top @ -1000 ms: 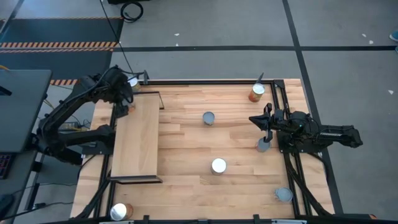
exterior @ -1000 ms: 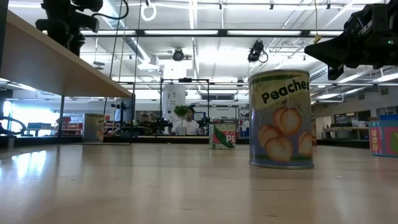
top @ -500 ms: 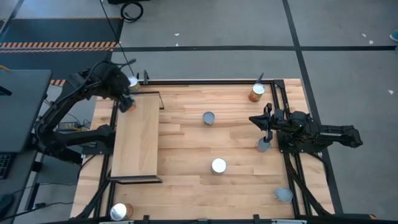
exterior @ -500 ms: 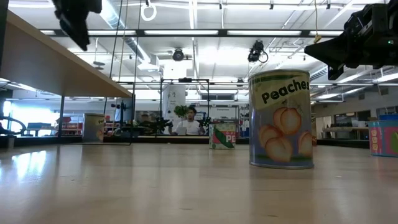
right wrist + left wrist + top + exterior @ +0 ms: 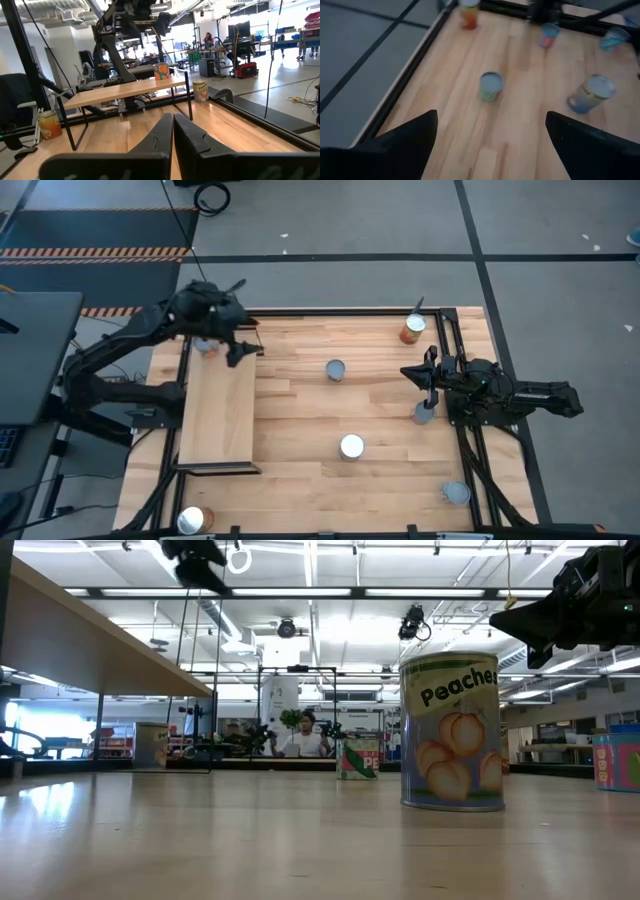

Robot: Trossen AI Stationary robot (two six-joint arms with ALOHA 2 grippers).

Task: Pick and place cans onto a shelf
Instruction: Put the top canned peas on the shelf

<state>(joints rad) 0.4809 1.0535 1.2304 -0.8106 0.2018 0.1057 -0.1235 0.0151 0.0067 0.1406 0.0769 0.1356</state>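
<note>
The shelf is a pale board on a black frame at the table's left. One can stands upright on its far end, and it also shows in the right wrist view. My left gripper is open and empty above the shelf's far right corner, just right of that can. Several cans stand on the tabletop: a grey-topped one, a white-topped one, an orange one and a grey one. My right gripper is shut and empty at the table's right, beside the grey can.
More cans stand at the near right and the near left corner; another stands beyond the shelf's far end. In the low view a peach can stands close. Black frame rails run along the table's edges.
My left gripper has gone from over the shelf's far end toward the table's right edge and risen a little. The can there stays upright on the shelf. My right arm has kept still.
</note>
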